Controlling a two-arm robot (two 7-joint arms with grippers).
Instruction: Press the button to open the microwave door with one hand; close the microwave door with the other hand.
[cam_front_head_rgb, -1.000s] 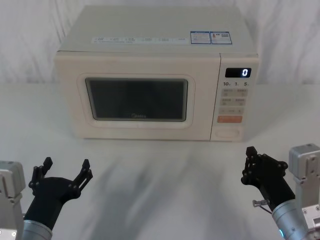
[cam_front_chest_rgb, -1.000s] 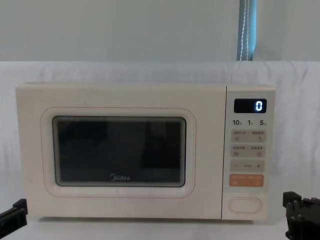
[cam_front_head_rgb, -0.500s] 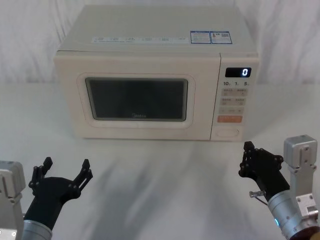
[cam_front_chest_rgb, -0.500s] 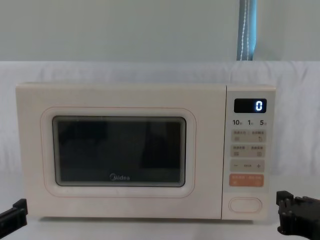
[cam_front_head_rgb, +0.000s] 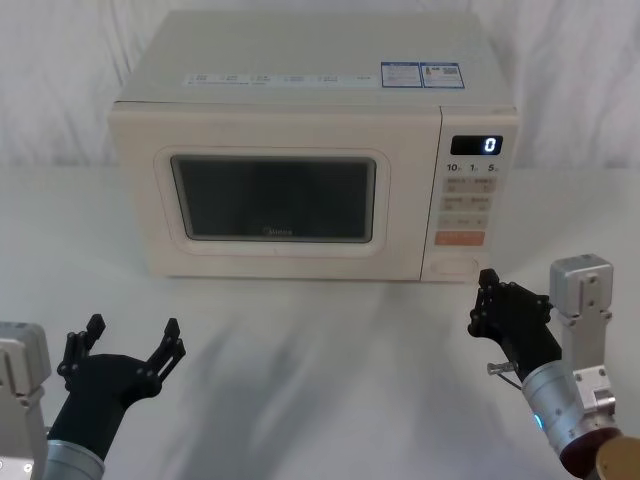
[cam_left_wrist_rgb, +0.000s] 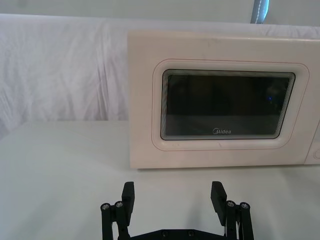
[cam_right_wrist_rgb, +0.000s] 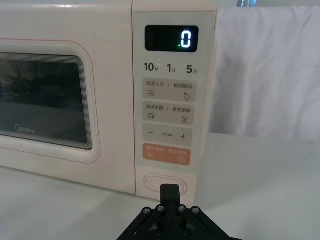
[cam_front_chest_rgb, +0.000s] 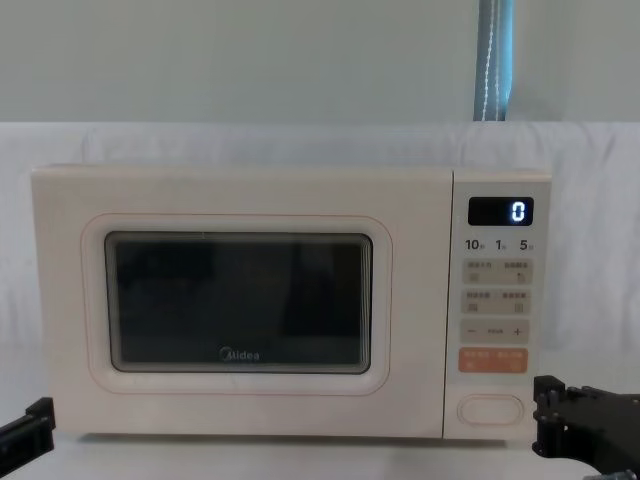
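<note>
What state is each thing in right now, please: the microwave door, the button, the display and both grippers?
microwave door: closed, flush with the front.
button: not pressed, nothing touching it.
display: lit, showing 0.
right gripper: shut, just in front of the button.
left gripper: open, empty, low over the table.

microwave (cam_front_head_rgb: 300, 150) at table's (cam_front_head_rgb: 320, 380) rear, right pincer (cam_front_head_rgb: 485, 300) just before button (cam_front_head_rgb: 455, 267), left pincer (cam_front_head_rgb: 130, 345) front-left
</note>
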